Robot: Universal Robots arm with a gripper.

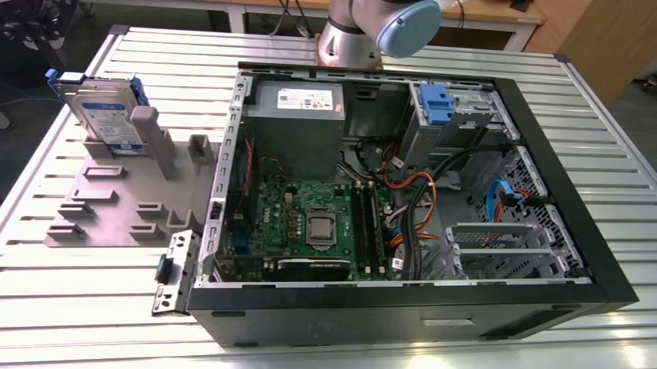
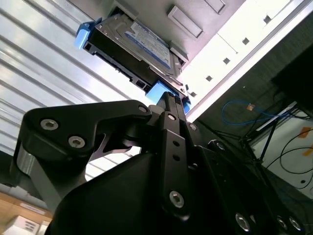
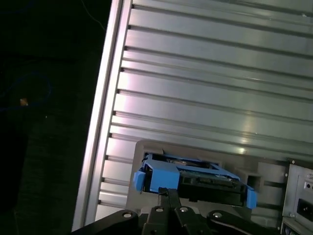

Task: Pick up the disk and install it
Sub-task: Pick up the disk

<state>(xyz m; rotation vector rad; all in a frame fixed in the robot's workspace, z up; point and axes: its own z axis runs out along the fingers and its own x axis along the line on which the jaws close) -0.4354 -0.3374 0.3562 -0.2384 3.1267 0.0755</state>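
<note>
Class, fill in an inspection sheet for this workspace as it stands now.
Surface: ribbed metal table bearing an open computer case.
Job's things: disk upright in the grey slotted holder, not yet picked up.
Clutter: second blue carrier in the case's drive bay.
Grippers: gripper shut, empty, pointed toward the disk.
Cables: orange, blue and black wiring inside the case.
Surroundings: wooden desk behind the table.

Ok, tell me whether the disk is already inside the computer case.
No, the disk stands upright in the grey holder, outside the computer case.
</note>
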